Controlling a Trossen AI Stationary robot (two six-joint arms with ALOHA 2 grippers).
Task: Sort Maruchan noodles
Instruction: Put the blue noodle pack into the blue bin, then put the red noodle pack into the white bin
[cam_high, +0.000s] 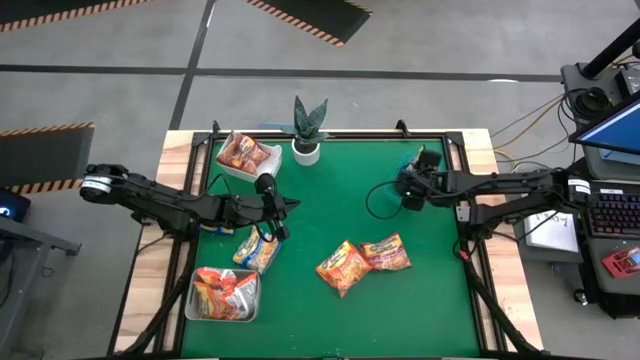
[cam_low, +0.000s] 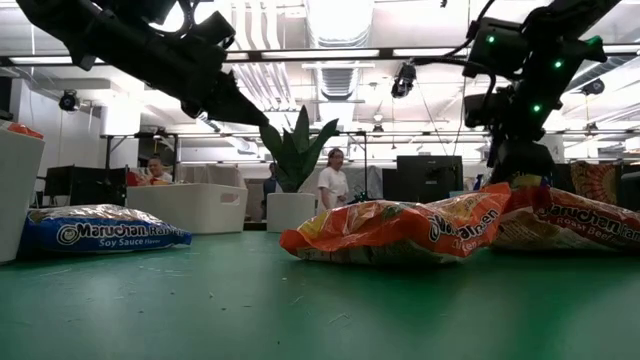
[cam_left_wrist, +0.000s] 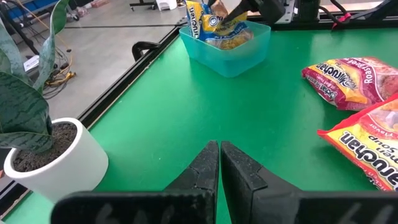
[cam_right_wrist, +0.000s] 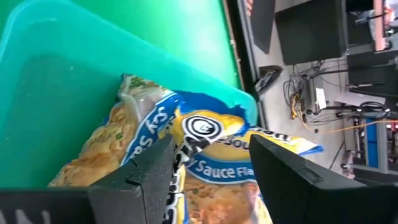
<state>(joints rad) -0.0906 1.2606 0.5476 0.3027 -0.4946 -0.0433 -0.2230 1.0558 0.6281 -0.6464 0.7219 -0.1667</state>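
Observation:
Two noodle packets lie flat mid-mat: an orange one and a red one. Blue-and-yellow packets lie near the left side. My left gripper is shut and hovers over bare mat above them. My right gripper is open over a teal bin at the far right. Its fingers stand on either side of a blue-and-yellow soy-sauce packet, which stands tilted in the bin on another packet. My right gripper reaches down into the teal bin with one finger on each side of the blue-and-yellow packet's upper part. The gap between the fingers is wide, and I cannot tell whether either finger touches the packet.
A white tray at the far left holds orange packets. A grey tray at the near left holds more packets. A potted plant stands at the far edge. Bare green mat lies in the middle and near side. People stand in the room beyond.

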